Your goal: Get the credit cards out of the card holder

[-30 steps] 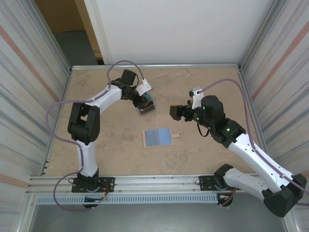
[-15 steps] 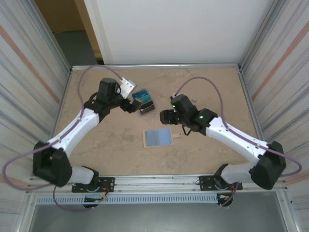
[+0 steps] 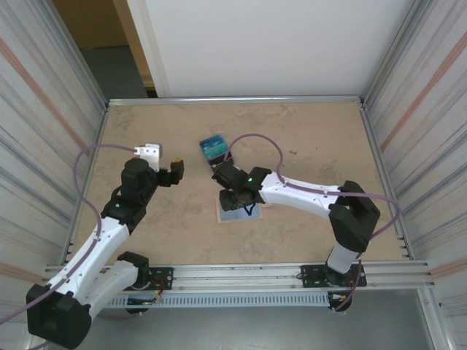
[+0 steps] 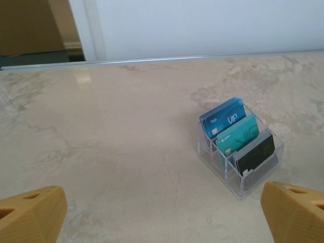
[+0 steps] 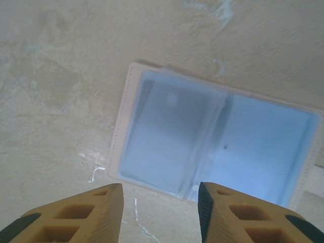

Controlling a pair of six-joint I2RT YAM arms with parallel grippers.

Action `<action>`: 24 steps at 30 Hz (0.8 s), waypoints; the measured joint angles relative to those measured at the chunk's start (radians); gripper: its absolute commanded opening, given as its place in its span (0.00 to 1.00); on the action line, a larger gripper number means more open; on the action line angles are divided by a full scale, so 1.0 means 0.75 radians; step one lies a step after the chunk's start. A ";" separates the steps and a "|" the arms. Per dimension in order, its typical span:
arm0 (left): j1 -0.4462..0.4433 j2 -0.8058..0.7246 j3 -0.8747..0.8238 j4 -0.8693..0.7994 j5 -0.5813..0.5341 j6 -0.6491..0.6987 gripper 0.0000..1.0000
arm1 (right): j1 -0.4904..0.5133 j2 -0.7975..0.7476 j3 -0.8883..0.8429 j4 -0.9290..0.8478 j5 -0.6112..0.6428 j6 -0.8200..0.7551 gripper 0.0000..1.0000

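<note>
I have 2 claws. My right claw [image 5: 156,196] hangs over the card holder [image 5: 212,147]. The card holder lies flat and open near the middle of the table [image 3: 314,131]. Its shiny pale blue inside faces up, and a thin beige rim runs around it.

The 2 orange fingers [image 5: 86,217] of my right claw are apart, with a gap between them. Nothing is in that gap, so this claw is let go and holds nothing. I cannot tell how high the finger tips are over the card holder, or if they touch it.

In my right wrist view, a pale card [image 5: 162,136] shows through the pocket on the left half of the holder. It is tucked inside and looks a bit blurry.

My left claw [image 3: 174,173] is off to the left, well apart from the card holder. Its fingers are spread very wide and it holds nothing.

In front of my left claw stands a small clear stand [image 4: 243,177] with 3 slots. A blue card [image 4: 223,119] leans in the far slot. A teal card [image 4: 238,134] is in the middle slot. A dark card [image 4: 255,152] is in the slot nearest my claw. From above, the stand sits on the table just behind the card holder, near my right arm.
</note>
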 measured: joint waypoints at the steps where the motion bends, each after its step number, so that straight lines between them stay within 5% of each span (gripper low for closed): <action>1: 0.000 -0.005 -0.001 -0.003 -0.011 -0.010 0.99 | 0.005 0.022 0.010 -0.005 -0.004 0.000 0.39; 8: 0.001 -0.009 -0.013 -0.015 -0.068 -0.061 0.99 | 0.023 0.184 0.088 -0.044 -0.022 0.002 0.36; 24: 0.001 0.052 -0.015 -0.019 -0.078 -0.074 0.99 | 0.030 0.336 0.178 -0.091 -0.021 0.007 0.54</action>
